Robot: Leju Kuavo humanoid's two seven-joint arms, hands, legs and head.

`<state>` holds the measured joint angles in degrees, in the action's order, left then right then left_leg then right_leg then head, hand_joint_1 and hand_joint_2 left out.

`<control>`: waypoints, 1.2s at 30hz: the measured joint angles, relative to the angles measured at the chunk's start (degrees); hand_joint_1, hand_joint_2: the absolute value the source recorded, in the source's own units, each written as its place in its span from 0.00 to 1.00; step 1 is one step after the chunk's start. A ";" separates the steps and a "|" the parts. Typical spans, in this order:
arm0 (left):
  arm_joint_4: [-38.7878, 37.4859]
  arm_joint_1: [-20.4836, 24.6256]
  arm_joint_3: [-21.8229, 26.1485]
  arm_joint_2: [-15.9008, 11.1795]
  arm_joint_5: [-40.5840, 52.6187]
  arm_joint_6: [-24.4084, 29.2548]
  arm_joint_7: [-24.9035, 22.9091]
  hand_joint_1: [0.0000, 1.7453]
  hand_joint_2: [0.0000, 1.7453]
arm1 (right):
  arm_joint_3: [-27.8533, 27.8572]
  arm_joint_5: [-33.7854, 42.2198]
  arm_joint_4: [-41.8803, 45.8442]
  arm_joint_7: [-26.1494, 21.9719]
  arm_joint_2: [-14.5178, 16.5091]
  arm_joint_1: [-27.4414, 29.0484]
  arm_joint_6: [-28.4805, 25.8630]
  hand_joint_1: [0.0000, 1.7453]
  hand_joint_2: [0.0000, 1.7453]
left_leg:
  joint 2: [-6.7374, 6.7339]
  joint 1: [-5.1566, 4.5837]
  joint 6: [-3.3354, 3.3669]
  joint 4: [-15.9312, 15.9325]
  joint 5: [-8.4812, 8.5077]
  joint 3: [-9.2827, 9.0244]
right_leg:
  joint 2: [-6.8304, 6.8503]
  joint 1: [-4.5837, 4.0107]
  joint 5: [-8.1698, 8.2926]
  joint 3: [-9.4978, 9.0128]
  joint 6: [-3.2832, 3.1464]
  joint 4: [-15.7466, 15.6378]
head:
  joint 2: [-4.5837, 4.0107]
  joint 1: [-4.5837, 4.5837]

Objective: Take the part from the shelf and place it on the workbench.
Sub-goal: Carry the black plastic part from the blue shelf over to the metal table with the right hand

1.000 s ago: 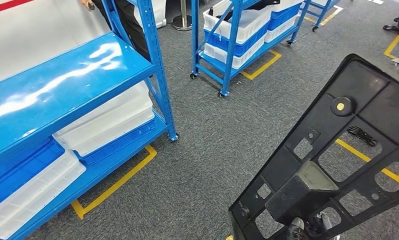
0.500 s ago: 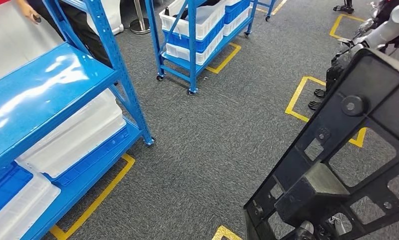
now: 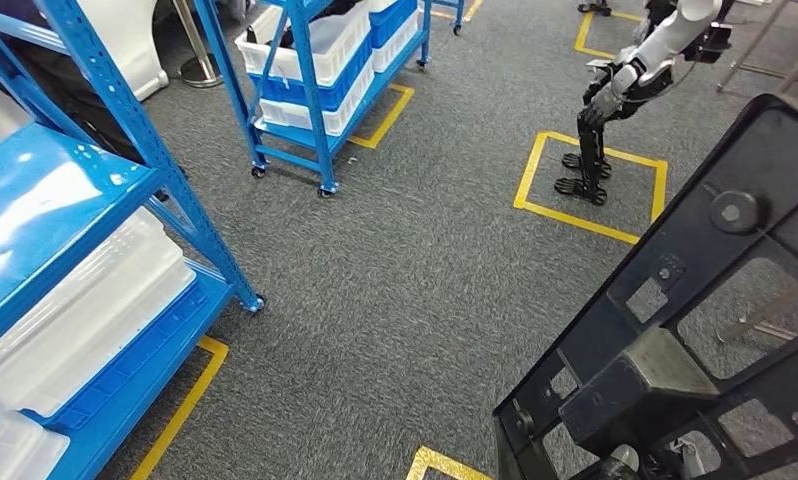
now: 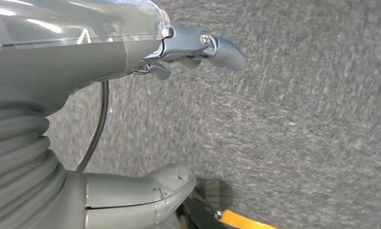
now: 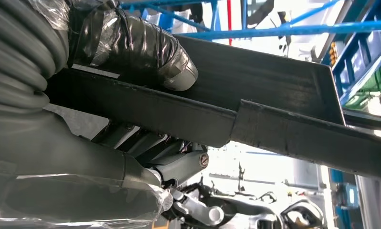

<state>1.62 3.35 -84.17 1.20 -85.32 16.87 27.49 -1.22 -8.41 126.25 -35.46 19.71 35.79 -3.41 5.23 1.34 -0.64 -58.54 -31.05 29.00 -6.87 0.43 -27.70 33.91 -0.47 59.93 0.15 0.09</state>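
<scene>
While the right hand (image 5: pixel 131 95) clamps its thumb and dark fingers on either face of the part (image 3: pixel 695 320), that flat black plastic panel stands tilted in the lower right of the head view, well away from the shelf (image 3: pixel 85 260). Its surface is matte, pierced by rectangular cut-outs, with a round boss near the top and a blocky raised lug lower down. The left hand (image 4: pixel 169 114) hangs over grey speckled carpet (image 3: pixel 395 280), its smooth grey fingers apart and holding nothing. Glossy blue metal boards carry white and blue plastic bins (image 3: pixel 85 310). Yellow tape (image 3: pixel 585 215) frames squares on the floor, and another humanoid robot (image 3: pixel 625 80) stands in one.
</scene>
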 joint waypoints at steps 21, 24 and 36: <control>0.22 0.08 -2.05 -0.85 -0.23 -1.81 1.24 0.00 1.00 | -3.54 -8.30 -0.24 1.14 -0.96 -0.84 -4.76 1.00 1.00 | -7.09 -0.47 0.03 -4.56 -4.42 0.61 | 7.83 -0.43 0.32 -1.10 -1.28 -1.90 | 0.00 0.14; 0.22 -0.48 -1.96 -0.85 -0.98 -1.89 1.50 0.00 1.00 | -5.81 -9.06 -1.33 2.77 -2.25 -2.80 -6.49 1.00 1.00 | -5.57 -0.41 -0.22 -14.26 -8.00 5.53 | 5.32 -0.41 0.39 -0.94 -1.58 -1.72 | 0.00 0.13; 0.28 0.13 -2.57 -0.48 1.16 0.22 0.19 0.00 1.00 | -7.42 -8.31 -0.37 3.15 -5.46 -0.02 -9.85 1.00 1.00 | -4.35 0.05 2.09 0.77 0.82 0.14 | 3.58 -0.09 -2.94 2.93 1.58 5.06 | 0.00 0.28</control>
<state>1.90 3.48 -86.74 0.72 -84.16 17.09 27.68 -8.64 -16.73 125.88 -32.31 14.25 35.78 -13.26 0.88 1.40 1.45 -57.77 -30.23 29.15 -3.29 0.33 -30.63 36.84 1.10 64.99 0.15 0.37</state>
